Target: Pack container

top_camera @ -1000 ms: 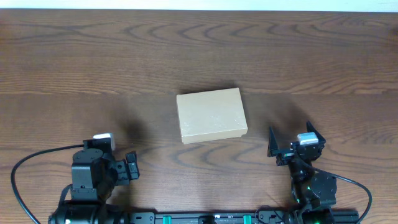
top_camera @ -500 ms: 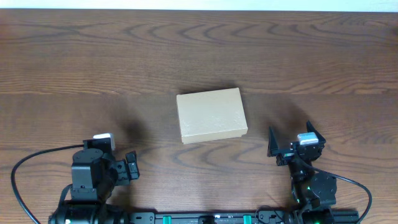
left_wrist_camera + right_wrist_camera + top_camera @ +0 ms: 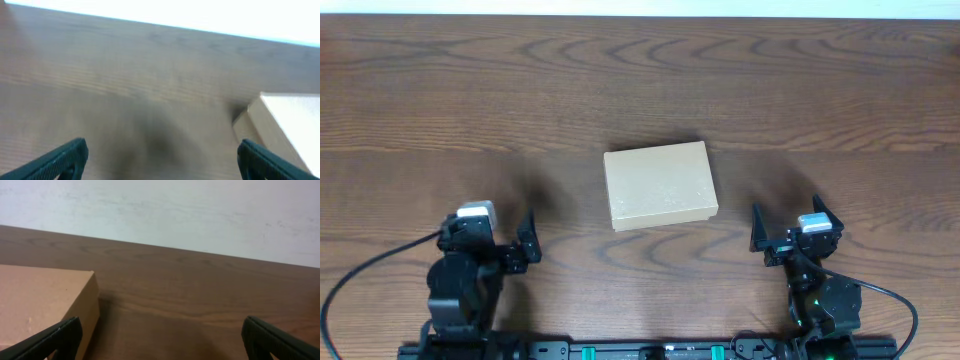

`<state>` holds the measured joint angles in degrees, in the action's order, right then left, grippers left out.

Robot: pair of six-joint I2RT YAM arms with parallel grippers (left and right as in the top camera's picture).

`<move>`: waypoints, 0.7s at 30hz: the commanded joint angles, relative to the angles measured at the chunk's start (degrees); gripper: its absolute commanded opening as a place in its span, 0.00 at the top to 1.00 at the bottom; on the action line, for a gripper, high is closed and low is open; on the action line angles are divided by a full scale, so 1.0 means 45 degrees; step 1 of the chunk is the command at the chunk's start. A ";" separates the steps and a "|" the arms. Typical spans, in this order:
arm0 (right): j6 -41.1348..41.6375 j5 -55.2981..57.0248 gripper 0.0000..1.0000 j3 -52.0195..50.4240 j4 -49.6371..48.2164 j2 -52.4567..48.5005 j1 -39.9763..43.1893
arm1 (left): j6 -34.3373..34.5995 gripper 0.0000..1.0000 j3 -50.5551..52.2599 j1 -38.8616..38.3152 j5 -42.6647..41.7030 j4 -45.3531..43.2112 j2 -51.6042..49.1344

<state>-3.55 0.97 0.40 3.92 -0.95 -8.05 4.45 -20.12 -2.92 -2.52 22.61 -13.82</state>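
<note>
Wood-grain table point(image 3: 620, 80) carried the container point(image 3: 660, 185) at its middle, well apart from both arms, with bare wood between. One black cable point(image 3: 916, 325) looped beside the right arm's base. Left claw point(image 3: 161, 150) and right claw point(image 3: 161, 325) each gaped wide over the table, gripping nothing. The left wrist view was blurred and caught only the container's corner at its right edge; the right wrist view cut it off at the left. Lid shut, it lay flat, long axis running left to right, slightly skewed.
</note>
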 commanded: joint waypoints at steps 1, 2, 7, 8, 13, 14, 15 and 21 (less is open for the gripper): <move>0.0151 0.0019 0.01 -0.0024 0.0073 0.0078 0.0083 | -0.0291 0.05 0.1404 -0.0029 0.0491 -0.1511 0.1049; 0.0151 0.0019 0.01 -0.0024 0.0073 0.0078 0.0083 | -0.0282 0.05 0.1768 -0.0024 0.0578 -0.2045 0.1277; 0.0151 0.0019 0.01 -0.0019 0.0073 0.0078 0.0083 | -0.0296 0.05 0.3385 -0.0024 0.0709 -0.4609 0.2055; 0.0151 0.0019 0.01 -0.0019 0.0073 0.0078 0.0083 | -0.0335 0.04 0.3633 -0.0024 0.0753 -0.4954 0.2161; 0.0151 0.0019 0.01 -0.0024 0.0073 0.0078 0.0083 | -0.0335 0.05 0.4425 -0.0024 0.0903 -0.5727 0.2511; 0.0151 0.0019 0.01 -0.0024 0.0073 0.0078 0.0083 | -0.0355 0.05 0.4420 -0.0024 0.0976 -0.5464 0.2608; 0.0151 0.0019 0.01 -0.0019 0.0073 0.0078 0.0083 | -0.0437 0.05 0.4420 -0.0024 0.1035 -0.5251 0.2739; 0.0151 0.0019 0.01 -0.0024 0.0078 0.0078 0.0083 | -0.1005 0.05 0.4415 -0.0024 0.0971 -0.4061 0.3031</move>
<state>-3.55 0.95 0.40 3.97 -0.95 -8.05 1.96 -1.06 -2.90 0.58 1.19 -0.73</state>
